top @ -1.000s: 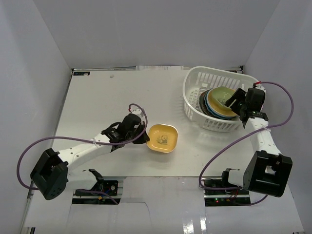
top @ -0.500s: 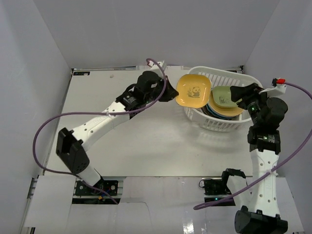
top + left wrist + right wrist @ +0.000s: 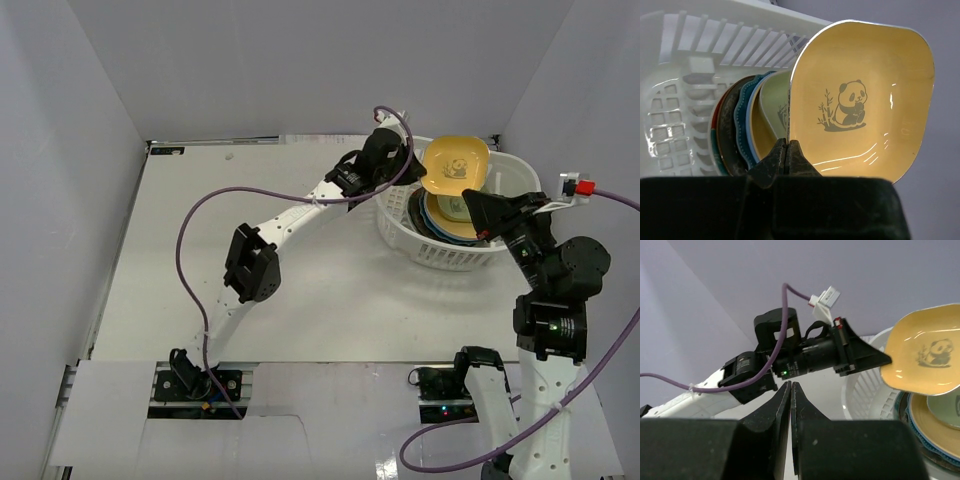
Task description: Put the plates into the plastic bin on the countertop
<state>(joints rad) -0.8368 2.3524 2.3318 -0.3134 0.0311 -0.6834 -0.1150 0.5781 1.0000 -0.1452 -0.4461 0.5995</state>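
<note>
Top external: one yellow plate (image 3: 456, 165) tilted on edge over one bin (image 3: 400, 228), facing right hand (image 3: 791, 390) (closed, empty); left hand (image 3: 786, 150) pinched its rim.

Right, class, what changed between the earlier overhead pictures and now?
The left arm carried the yellow plate off the table to above the bin, jaws still shut on its rim. The right arm drew back from the green plate, jaws shut empty. Bin and stack stayed.
</note>
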